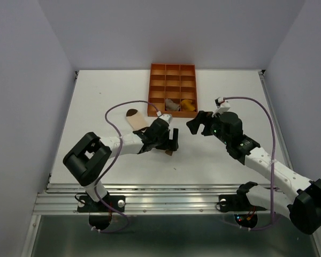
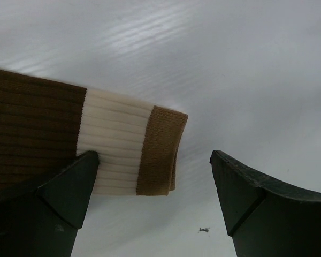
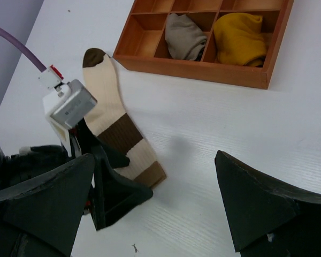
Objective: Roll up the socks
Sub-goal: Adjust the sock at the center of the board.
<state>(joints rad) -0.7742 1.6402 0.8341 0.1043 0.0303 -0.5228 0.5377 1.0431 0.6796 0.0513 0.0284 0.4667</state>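
A cream sock (image 1: 137, 121) with brown bands and a brown toe lies flat on the white table. Its tan cuff (image 2: 161, 151) lies between the open jaws of my left gripper (image 2: 154, 155), nearer the left finger (image 2: 64, 198); nothing is gripped. The right wrist view shows the same sock (image 3: 108, 99) with the left gripper (image 3: 115, 184) low over its cuff end. My right gripper (image 3: 154, 158) hangs open above bare table just right of that cuff, holding nothing. A taupe sock (image 3: 186, 36) and a mustard-yellow sock (image 3: 241, 38) sit bunched in neighbouring tray cells.
The orange gridded tray (image 1: 173, 66) stands at the back centre, with the taupe sock (image 1: 172, 105) and the yellow sock (image 1: 188, 106) in its front row. Purple cables loop from both wrists. The right gripper (image 1: 199, 124) hovers close to the tray's front right corner.
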